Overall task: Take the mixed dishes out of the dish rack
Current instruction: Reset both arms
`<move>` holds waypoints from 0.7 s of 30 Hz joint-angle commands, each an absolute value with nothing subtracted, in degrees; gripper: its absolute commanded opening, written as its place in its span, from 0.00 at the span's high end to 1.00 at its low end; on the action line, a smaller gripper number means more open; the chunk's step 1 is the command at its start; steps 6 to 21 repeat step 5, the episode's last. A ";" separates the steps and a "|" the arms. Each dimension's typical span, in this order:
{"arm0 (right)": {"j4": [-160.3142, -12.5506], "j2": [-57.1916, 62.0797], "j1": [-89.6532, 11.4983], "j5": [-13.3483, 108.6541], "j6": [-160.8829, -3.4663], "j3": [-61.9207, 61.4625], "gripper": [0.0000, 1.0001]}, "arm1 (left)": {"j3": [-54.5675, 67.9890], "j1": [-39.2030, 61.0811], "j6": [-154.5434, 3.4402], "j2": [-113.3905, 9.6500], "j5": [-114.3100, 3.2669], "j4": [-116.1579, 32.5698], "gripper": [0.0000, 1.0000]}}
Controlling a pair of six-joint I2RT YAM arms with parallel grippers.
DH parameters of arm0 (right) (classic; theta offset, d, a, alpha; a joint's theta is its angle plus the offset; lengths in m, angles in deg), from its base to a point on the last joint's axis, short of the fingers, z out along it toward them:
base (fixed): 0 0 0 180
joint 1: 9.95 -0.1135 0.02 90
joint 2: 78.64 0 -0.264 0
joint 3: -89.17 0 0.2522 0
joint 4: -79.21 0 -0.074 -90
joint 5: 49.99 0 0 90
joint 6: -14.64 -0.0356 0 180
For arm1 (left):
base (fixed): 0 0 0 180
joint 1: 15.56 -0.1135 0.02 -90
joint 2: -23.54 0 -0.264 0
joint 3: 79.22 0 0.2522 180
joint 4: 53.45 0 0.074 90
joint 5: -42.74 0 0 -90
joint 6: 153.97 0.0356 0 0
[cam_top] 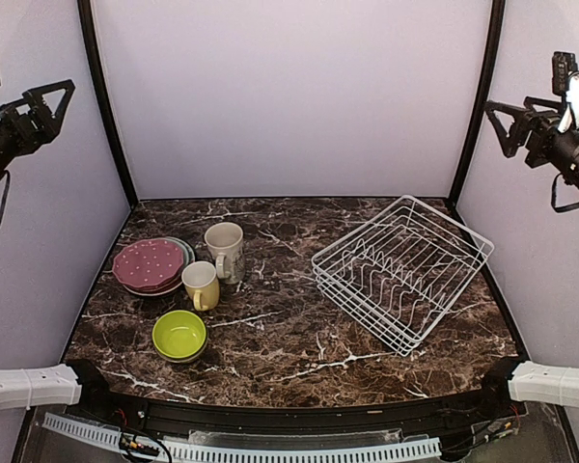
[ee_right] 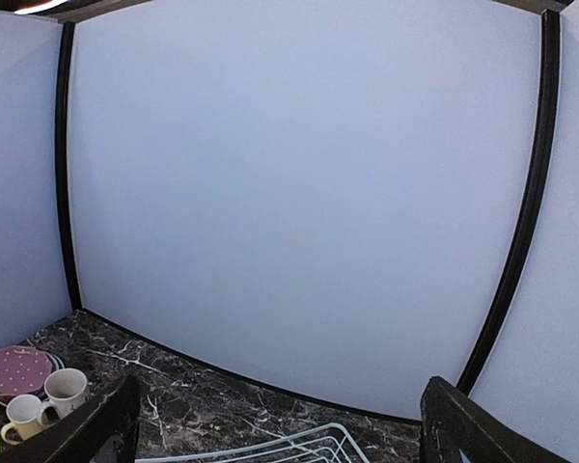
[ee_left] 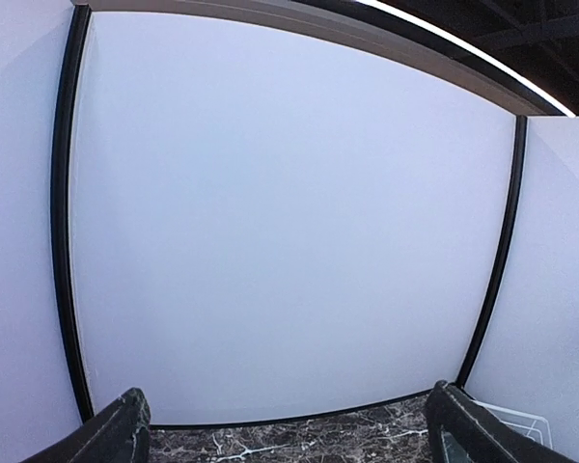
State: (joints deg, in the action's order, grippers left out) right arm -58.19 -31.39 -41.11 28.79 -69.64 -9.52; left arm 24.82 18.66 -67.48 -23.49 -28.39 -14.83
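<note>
1. Dishes stand together on the left part of the desk (cam_top: 289,347), well apart from the rack.
2. Left arm (cam_top: 29,386) and right arm (cam_top: 555,384) each show a white link lying level at a near corner of the desk. Each link runs outward off the side of the top view.
3. The lime bowl (cam_top: 179,334) is the nearest dish, upright with its mouth up. A darker rim shows just under it, but I cannot tell what it is.
4. The yellow mug (cam_top: 201,285) stands upright just beyond the bowl, with its handle on the near side.
5. The plates (cam_top: 151,264) lie flat in one stack just left of the yellow mug, the maroon dotted one on top. A grey-green edge peeks out on the right.
6. The cream mug (cam_top: 225,251) stands upright just beside the stack and the yellow mug, handle to its left.
7. The rack (cam_top: 402,270) sits on the right part of the desk, turned askew to the edges. Only its own prongs show inside.
8. The left hand (cam_top: 50,108) hangs high by the left wall, aimed inward, and the right hand (cam_top: 503,127) mirrors it on the right.
9. In the left wrist view the fingers (ee_left: 116,436) sit in opposite bottom corners, spread wide and gripping nothing. The right fingers (ee_right: 98,429) are spread the same way and are likewise empty.
10. Both wrist views face the pale back wall (ee_left: 289,241).
</note>
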 commanded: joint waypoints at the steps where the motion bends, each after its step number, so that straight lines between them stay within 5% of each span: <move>1: -59.28 -32.49 -40.89 23.80 -70.39 -9.60 0.01 | 23.50 18.37 -65.15 -21.42 -28.63 -18.21 0.01; 21: -59.64 -33.57 -40.89 24.43 -70.12 -8.13 0.01 | 22.11 18.37 -65.30 -20.27 -27.41 -18.14 0.01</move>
